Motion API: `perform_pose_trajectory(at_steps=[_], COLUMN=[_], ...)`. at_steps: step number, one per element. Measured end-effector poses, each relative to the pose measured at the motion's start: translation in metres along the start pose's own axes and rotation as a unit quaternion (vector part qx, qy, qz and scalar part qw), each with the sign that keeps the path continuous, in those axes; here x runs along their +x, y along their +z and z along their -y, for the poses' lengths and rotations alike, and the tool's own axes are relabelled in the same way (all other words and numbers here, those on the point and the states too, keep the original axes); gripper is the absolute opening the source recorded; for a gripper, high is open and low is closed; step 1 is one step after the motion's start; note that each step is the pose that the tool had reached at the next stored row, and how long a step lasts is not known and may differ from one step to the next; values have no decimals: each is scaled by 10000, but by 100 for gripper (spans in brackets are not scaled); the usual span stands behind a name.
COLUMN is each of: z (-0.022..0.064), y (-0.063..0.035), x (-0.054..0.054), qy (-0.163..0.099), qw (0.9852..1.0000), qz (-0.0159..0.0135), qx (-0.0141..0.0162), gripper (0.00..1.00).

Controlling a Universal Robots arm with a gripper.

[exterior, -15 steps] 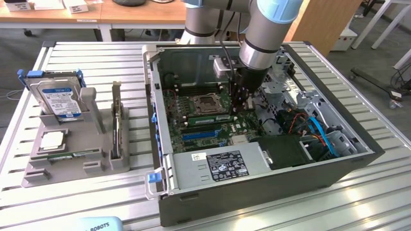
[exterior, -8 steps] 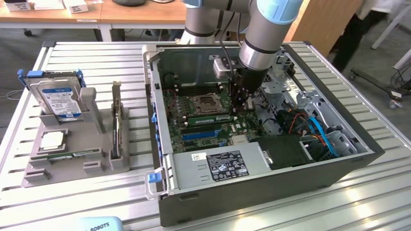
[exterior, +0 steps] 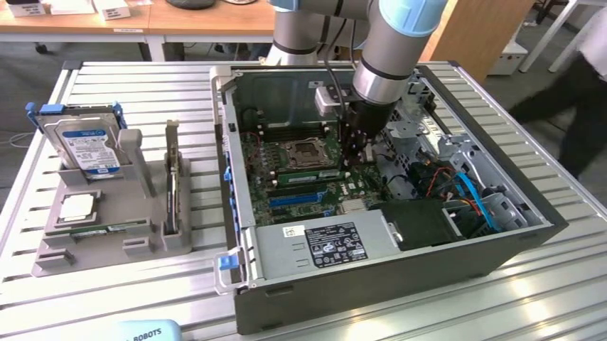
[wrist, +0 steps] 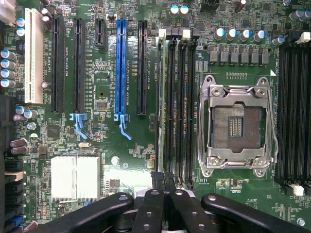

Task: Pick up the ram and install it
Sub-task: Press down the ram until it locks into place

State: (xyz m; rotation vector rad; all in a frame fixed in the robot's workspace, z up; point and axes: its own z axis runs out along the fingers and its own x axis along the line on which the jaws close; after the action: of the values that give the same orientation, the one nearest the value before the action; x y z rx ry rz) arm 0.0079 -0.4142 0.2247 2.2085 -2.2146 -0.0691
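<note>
A ram stick [wrist: 162,102] stands edge-on in the memory slot beside the empty CPU socket [wrist: 236,125] on the motherboard. In the exterior view it is a green strip [exterior: 308,172] just below that socket. My gripper [wrist: 163,180] is shut, its tips together over one end of this stick. I cannot tell whether they touch it. In the exterior view the gripper [exterior: 353,163] reaches straight down into the open PC case [exterior: 379,284], right beside the socket. A second green ram stick [exterior: 102,230] lies on the grey fixture at the exterior view's left.
The grey fixture [exterior: 57,259] also holds a hard drive [exterior: 87,145], a square silver processor [exterior: 78,206] and an upright dark card [exterior: 172,181]. Blue and black expansion slots [wrist: 120,68] lie beside the memory slots. A person's legs [exterior: 569,99] are at the far right.
</note>
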Motion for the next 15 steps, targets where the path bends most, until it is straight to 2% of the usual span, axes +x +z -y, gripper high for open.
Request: perform_pose_trajectory(at_steps=[15], z=[0], y=[16], x=[0], qy=[0], qw=[10000], qz=[-1], qx=[-1], gripper=[10])
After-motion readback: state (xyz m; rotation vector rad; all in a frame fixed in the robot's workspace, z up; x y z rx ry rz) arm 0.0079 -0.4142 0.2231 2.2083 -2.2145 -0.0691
